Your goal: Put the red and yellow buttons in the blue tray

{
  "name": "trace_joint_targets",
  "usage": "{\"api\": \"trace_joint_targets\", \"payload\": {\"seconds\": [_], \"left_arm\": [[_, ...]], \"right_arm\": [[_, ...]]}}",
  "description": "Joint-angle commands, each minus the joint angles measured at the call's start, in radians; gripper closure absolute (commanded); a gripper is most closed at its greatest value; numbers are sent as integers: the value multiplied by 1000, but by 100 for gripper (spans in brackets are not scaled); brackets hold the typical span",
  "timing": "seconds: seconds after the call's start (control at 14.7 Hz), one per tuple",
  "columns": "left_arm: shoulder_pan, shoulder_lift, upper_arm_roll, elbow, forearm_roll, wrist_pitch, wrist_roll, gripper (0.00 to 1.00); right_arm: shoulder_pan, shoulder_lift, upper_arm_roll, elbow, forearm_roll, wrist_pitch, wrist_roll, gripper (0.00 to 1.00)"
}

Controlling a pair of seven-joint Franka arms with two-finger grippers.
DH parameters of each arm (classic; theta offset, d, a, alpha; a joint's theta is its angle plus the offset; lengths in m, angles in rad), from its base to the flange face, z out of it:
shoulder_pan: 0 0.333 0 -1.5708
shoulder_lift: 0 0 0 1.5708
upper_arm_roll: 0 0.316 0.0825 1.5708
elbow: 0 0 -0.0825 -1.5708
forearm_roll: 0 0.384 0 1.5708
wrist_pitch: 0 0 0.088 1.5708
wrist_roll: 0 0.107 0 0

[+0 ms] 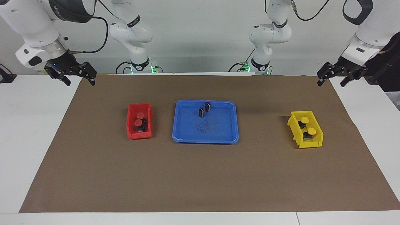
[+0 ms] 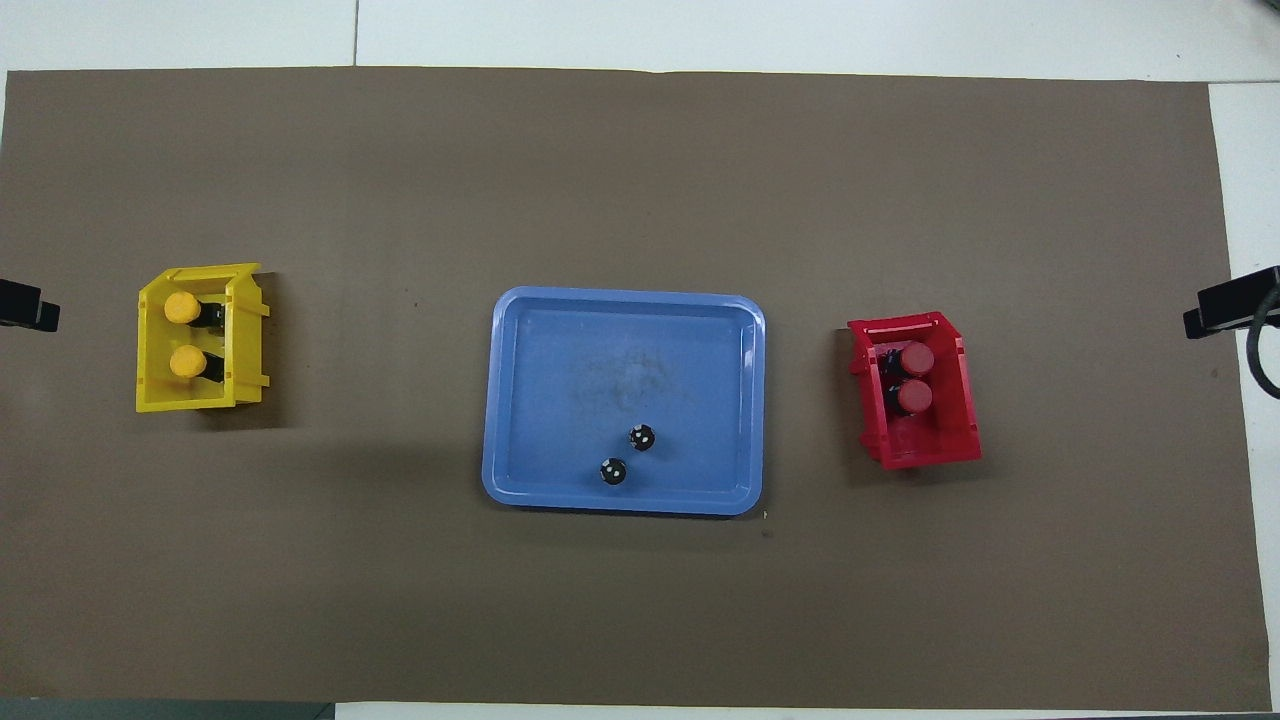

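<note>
Blue tray [image 1: 187, 137]: lying flat at the middle of the brown mat [image 1: 200, 181], between the two bins.

Dark cylinders, two [image 1: 207, 106] [image 1: 201, 112]: standing upright inside the tray, in the part nearer to the robots, close together but apart. The rest of the tray floor is showing only faint scuff marks.

Red bin [image 1: 132, 125]: sitting on the mat toward the right arm's end, just beside the tray but not touching it. Red buttons, two [image 1: 140, 115] [image 1: 138, 122]: lying inside it, pressed close together, black bases showing under the caps.

Yellow bin [image 1: 293, 125]: sitting well apart from the tray toward the left arm's end, turned slightly askew. Yellow buttons, two [image 1: 304, 120] [image 1: 311, 131]: lying inside it, one nearer to the robots than the other.

Right gripper [image 1: 78, 80]: hanging with fingers spread and empty over the mat's edge at its own end of the table, waiting.

Left gripper [image 1: 331, 82]: hanging likewise, fingers spread and empty, over the mat's edge at its end, waiting.

Obstructions: each bin's walls are surrounding its buttons.

Views: the facing view is showing both arms and the cylinders' height; the overhead view is showing the grippers' black tips at its left and right edges, round cylinder tops with pale dots, and the buttons tipped on their sides.
</note>
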Motion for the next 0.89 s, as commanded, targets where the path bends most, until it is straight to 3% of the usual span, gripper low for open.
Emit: {"api": "trace_joint_targets", "payload": {"seconds": [0.0,0.82], "left_arm": [[-1,-28,-1,-28,17,-7,-7,0],[2,-28,-1,-28,17,-41,-9,0]], "right_arm": [[-1,-6,3,0,-10,-12,-21,0],[3,-8,4,-2,-18,-13,-21,0]]}}
